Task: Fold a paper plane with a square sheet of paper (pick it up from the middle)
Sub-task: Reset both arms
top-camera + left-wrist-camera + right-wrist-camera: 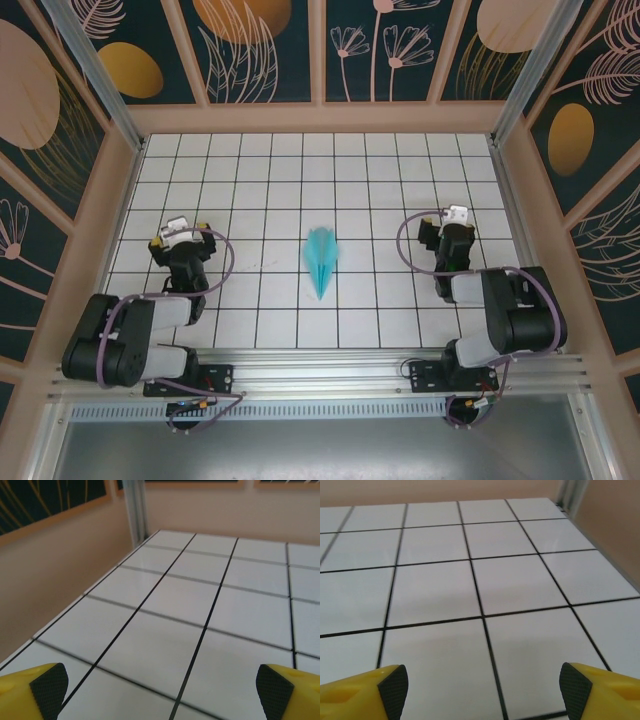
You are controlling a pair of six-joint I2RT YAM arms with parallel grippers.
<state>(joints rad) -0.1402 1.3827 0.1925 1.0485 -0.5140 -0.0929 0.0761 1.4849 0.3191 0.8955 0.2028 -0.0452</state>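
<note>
The left pincer (180, 230) stands wide open. In its wrist view, its two yellow fingers (22, 692) sit at the outer corners of the picture with bare tile between them. Each finger carries a black pad (50, 686) with a fine dimpled, rubbery texture. It holds nothing and touches nothing that can be seen, and hangs just above the bench (260, 180).

The right pincer (456, 218) is also spread wide, and its yellow fingers (355, 685) are likewise faced with dark, grainy pads (395, 689). The gap between them is empty, with only the tiled surface beneath.

The paper plane (321, 262) lies flat in the middle of the bench, between the two arms and well apart from both pincers. It is a slim dart of thin light turquoise paper with sharp creases and a ridge running down its centre. Its point faces the near edge where the arms are bolted, and its broader tail faces the far wall.

The bench top is glossy white, ruled into squares by thin black lines, and it reflects the light softly. Pale wooden walls (90, 230) enclose it, topped by dark panels (260, 50) printed with leaves and orange discs.
</note>
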